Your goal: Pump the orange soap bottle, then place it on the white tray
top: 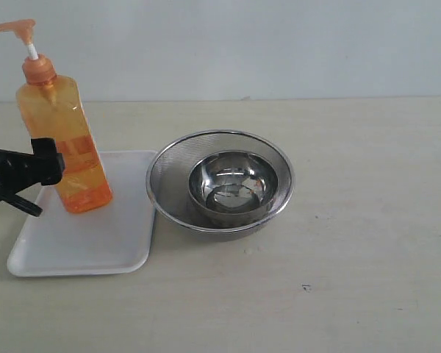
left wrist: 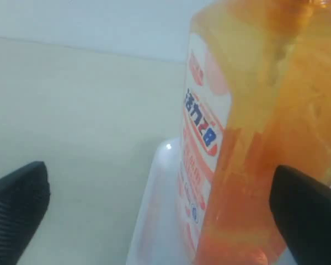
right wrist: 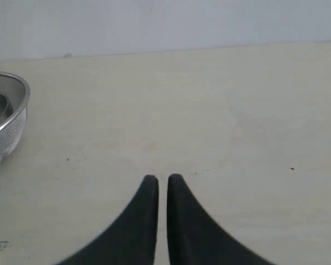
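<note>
The orange soap bottle (top: 65,125) stands upright on the back part of the white tray (top: 81,246), its pump head (top: 16,28) raised. My left gripper (top: 48,188) comes in from the left at the bottle's lower half and is open. In the left wrist view the bottle (left wrist: 254,110) rises between the wide-apart fingers of the left gripper (left wrist: 160,167), close to one finger (left wrist: 306,215), with the tray's rim (left wrist: 154,221) below. The right gripper (right wrist: 163,179) is shut on nothing over bare table; it does not show in the exterior view.
A round metal mesh strainer (top: 167,187) with a steel bowl (top: 233,184) inside sits just right of the tray, nearly touching it. Its rim (right wrist: 5,127) also shows at the edge of the right wrist view. A pale wall runs behind the table.
</note>
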You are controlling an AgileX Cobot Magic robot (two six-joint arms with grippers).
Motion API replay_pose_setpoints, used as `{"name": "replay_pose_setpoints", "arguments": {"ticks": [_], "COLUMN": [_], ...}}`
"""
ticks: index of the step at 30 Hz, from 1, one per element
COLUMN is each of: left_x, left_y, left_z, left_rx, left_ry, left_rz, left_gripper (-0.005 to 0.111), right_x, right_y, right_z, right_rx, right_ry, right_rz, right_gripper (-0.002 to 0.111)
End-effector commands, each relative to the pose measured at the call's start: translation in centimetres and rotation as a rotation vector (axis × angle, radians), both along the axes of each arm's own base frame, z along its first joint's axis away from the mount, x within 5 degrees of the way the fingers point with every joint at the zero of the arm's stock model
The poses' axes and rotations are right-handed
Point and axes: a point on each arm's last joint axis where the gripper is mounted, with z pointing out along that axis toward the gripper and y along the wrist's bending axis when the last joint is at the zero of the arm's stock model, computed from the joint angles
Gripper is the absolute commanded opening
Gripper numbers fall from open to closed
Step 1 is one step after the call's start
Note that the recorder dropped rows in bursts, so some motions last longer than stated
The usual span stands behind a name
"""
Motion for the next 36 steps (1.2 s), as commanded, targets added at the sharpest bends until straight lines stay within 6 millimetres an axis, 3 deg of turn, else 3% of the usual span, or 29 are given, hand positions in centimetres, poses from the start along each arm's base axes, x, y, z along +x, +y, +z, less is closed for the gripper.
{"name": "replay_pose_setpoints", "arguments": {"ticks": [1,5,16,36], "left_x": [0.0,0.0,0.2,1.5], "left_y": [0.1,-1.3,-2.8,-2.7], "left_z": [0.1,-0.3,0.3,-0.6], "left_rx": [-0.002,-0.038,-0.167,-0.136], "left_ry": [0.001,0.046,-0.025,-0.203], "left_rz": [0.012,-0.139,-0.264,-0.225], "left_gripper": [0.109,0.109,0.109,0.109], "right_x": [0.0,0.0,0.0,0.0], "right_y": [0.0,0.0,0.0,0.0], "right_z": [0.1,0.1,0.1,0.2], "right_rx": [-0.005,-0.005,-0.005,-0.005], "right_ry": [-0.013,-0.013,-0.013,-0.020], "right_rz": [-0.001,-0.001,-0.001,0.000], "right_gripper": [0.003,0.003,0.003,0.003]}}
